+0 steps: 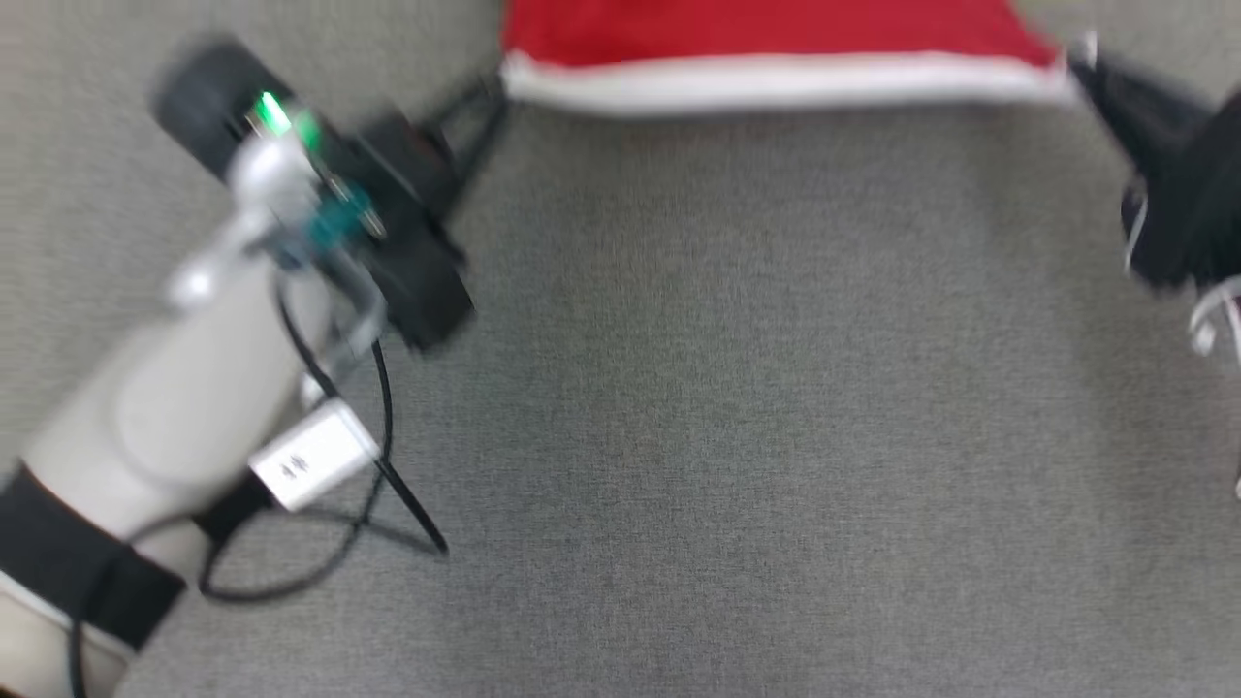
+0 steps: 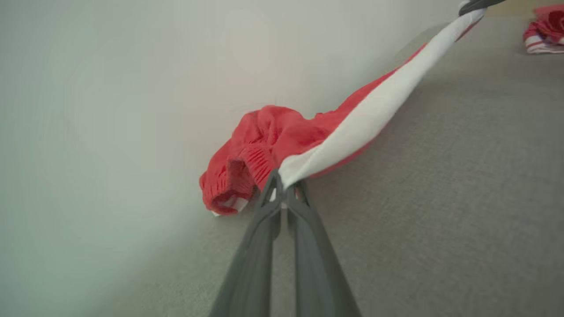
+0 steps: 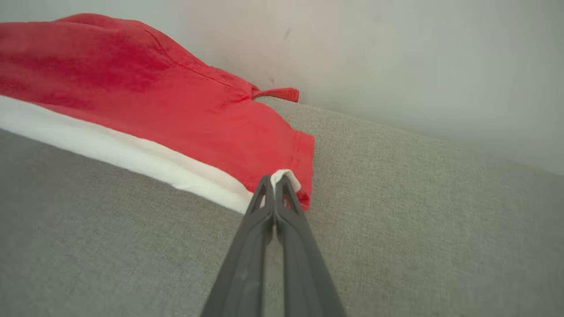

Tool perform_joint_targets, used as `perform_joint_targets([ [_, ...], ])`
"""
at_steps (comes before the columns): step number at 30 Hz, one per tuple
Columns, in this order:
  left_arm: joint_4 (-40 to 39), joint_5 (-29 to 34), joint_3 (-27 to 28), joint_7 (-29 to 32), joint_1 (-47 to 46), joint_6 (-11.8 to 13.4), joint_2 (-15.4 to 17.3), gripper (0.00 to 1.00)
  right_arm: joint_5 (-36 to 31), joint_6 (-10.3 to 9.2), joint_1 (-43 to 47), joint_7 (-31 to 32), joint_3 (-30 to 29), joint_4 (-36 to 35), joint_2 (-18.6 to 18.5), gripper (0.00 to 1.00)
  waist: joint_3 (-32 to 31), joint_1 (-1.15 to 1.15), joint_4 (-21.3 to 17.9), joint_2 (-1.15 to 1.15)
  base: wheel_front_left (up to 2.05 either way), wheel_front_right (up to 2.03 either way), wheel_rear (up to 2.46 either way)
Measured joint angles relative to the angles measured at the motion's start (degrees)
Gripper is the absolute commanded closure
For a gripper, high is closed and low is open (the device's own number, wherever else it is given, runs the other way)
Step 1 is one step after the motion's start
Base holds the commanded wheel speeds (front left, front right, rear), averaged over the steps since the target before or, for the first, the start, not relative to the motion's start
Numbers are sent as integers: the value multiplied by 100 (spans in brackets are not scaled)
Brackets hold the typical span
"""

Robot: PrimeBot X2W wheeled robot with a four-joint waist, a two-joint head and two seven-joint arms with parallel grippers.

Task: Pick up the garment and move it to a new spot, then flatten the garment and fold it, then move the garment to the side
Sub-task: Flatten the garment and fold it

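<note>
**A:** What's nearest?

**B:** Bare grey cloth surface [image 1: 737,407]. In the head view the pale left forearm [image 1: 165,388] comes in from 8 o'clock, blurred.

**A:** And the grippers?

**B:** The left gripper [image 2: 284,190] has its fingers pressed together on one corner of the white band [image 1: 776,82]. The right gripper [image 3: 275,181] pinches the opposite corner the same way. From the head they sit at about 11 and 2 o'clock, well apart.

**A:** Why so wide?

**B:** My guess is that it keeps the band taut between them. Then the cloth can be dragged and laid down flat instead of bunching.

**A:** Where's the garment itself?

**B:** The red garment [image 1: 756,29] is at 12 o'clock, at the far side of the surface. Its band edge is stretched straight and the body trails behind, close to the pale wall [image 2: 110,88]. I can't tell whether it touches the wall. A ribbed cuff [image 2: 229,189] sits crumpled just beside the left fingertips.

**A:** Anything beyond?

**B:** In the left wrist view, at 2 o'clock, a second red-and-white bundle [image 2: 544,24] lies well apart.

**A:** How far along is it?

**B:** I'd say moving or flattening. No fold has been made yet.
</note>
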Motion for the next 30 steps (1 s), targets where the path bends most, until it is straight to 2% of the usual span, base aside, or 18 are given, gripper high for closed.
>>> perform_joint_targets([
  [2, -76, -35, -200, 153, 246, -33, 2, 100, 47, 0, 428, 383, -123, -240, -87, 100, -178, 0, 21, 0, 0, 0, 0],
  [5, -159, -131, -431, 464, 621, -60, 42, 100, 127, 0, 900, 824, -307, -606, -19, 100, -443, 0, 46, 0, 0, 0, 0],
  [9, -346, -258, -630, 1092, 1167, 58, 164, 100, 123, 0, 1590, 1578, -453, -1071, 92, 100, -876, 0, 73, 0, 0, 0, 0],
  [14, -649, -457, -822, 1806, 1875, 276, 302, 100, 37, 0, 2359, 2410, -645, -1433, 188, 100, -1310, 0, 99, 0, 0, 0, 0],
  [21, -1362, -742, -934, 2557, 2720, 768, 600, 100, 4, 0, 3356, 3453, -1053, -2118, 410, 100, -1897, 0, 131, -1, 0, 0, 0],
  [30, -2444, -901, -1129, 3362, 3421, 1214, 1127, 100, 22, 0, 4419, 4373, -1616, -3071, 767, 100, -2458, 0, 178, -1, 0, 0, 0],
])
